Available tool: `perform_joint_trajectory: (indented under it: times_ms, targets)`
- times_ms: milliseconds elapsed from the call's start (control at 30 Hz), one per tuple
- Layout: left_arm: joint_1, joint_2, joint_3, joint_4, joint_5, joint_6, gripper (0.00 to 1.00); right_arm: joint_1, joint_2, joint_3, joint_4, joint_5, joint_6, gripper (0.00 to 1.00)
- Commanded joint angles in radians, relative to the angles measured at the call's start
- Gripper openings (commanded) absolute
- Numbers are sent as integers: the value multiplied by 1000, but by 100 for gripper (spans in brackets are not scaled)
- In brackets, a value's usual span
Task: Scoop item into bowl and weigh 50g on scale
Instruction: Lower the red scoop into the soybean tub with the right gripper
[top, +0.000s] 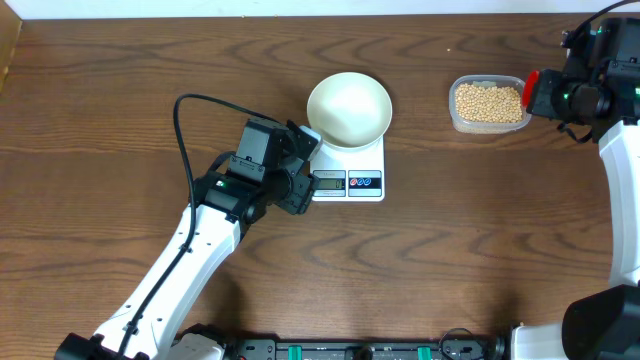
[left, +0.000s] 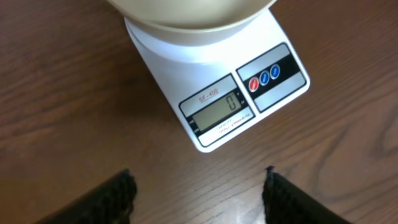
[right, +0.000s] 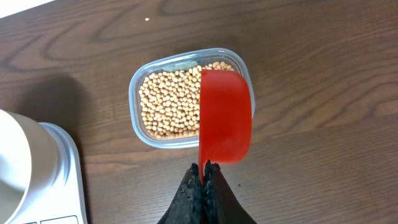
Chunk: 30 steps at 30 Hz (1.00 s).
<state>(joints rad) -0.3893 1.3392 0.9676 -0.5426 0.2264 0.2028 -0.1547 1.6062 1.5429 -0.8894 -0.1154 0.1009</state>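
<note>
Soybeans (right: 171, 106) are seen filling a clear plastic tub (right: 132, 99) at the far right of the wooden table (top: 120, 80). The tub is well apart from the white bowl (top: 349, 108), which is seated empty on the kitchen scale (top: 370, 158); a zero is shown on the display. A red scoop (right: 225, 118) is gripped by its handle in the clenched fingers of the right gripper (right: 204, 177) and is held over the tub's right part, turned on edge. The left gripper (left: 199, 186) is placed just beside the scale's front corner, its fingers released and nothing between them.

Several risks are judged from this. The tub is not steadied, so it may be pushed or tipped when the scoop is driven in. Beans may be rolled off a heaped scoop on the long carry to the bowl. The reading may be upset if the scale is nudged by the nearby left gripper. The target may be overshot if a full scoop is emptied at once.
</note>
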Motion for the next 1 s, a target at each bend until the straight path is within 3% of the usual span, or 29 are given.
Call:
perform_joint_trajectory:
  times_ms: [0,167,300,533,733,967]
  targets:
    - [-3,8,-3,-3,-11,3,98,7,-3,26,3,1,-13,1]
    - [-3,8,-3,-3,-11,3,98,42,0,51,-29,95,-13,1]
    - [-3,8,-3,-3,-11,3,98,66,53,182,-136,180,-15,1]
    - [-3,8,-3,-3,-11,3,98,78,315,446,-343,181,-85,1]
    - [-3,8,-3,-3,-11,3,98,86,460,448,-330,181,-95,1]
    - [-3,8,-3,-3,-11,3,98,90,509,447,-282,132,-75,1]
